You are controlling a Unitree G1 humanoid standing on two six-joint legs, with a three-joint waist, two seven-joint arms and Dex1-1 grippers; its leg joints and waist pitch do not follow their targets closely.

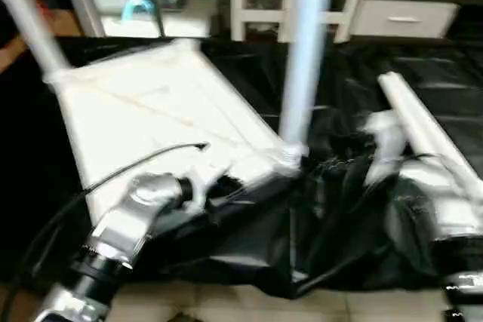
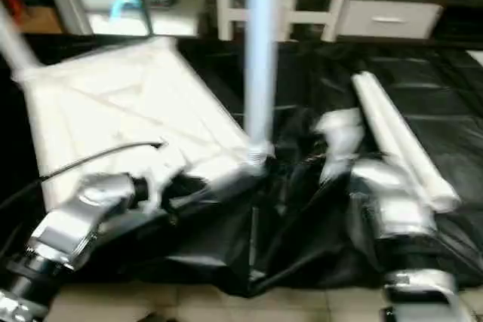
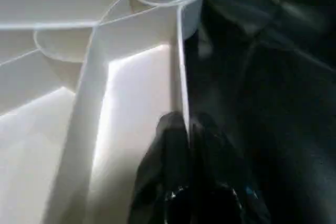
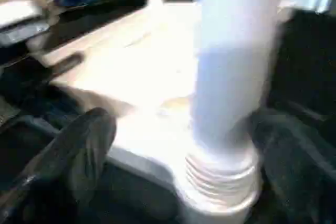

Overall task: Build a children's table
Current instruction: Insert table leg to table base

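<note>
The white tabletop (image 1: 151,111) lies underside up on a black sheet, its ribs showing. One leg (image 1: 30,20) rises from its far left corner. Another leg (image 1: 302,58) stands upright in the near right corner socket, its threaded base (image 4: 220,182) just above the socket. My left gripper (image 3: 186,124) is shut on the thin rim wall (image 3: 181,66) of the tabletop, close to that socket. My right gripper (image 4: 184,129) is open, one finger (image 4: 79,150) on each side of the upright leg's lower end. Two loose legs lie on the sheet at the right.
A crumpled black plastic sheet (image 1: 339,81) covers the floor under the work, with pale tiles (image 1: 226,299) at its near edge. White shelving and a drawer unit (image 1: 400,13) stand at the back. A black cable (image 1: 136,164) arcs over my left forearm.
</note>
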